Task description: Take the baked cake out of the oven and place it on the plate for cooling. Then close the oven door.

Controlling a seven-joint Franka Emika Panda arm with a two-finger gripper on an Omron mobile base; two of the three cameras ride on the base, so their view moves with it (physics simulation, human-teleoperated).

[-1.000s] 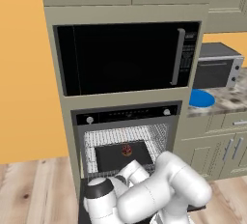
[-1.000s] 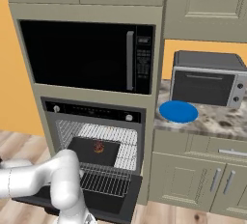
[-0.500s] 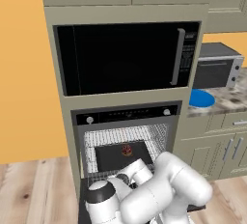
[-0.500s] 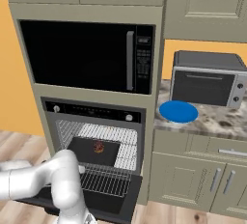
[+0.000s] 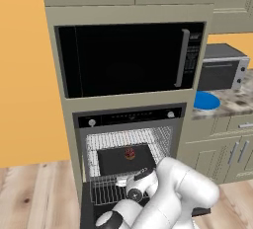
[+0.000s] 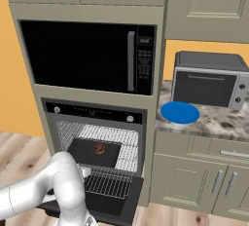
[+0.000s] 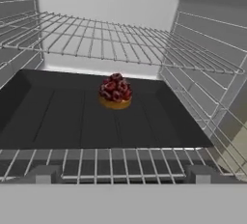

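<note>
While the end effector (image 7: 120,175) gapes wide, the round cake (image 7: 116,91) sits upright.

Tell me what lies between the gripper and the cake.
In the hand view, only bare dark tray and the wire rack's front edge separate the open gripper from the cake.

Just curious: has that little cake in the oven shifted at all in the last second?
No. The cake sits at the same spot on the dark tray, below the oven's control strip.
</note>
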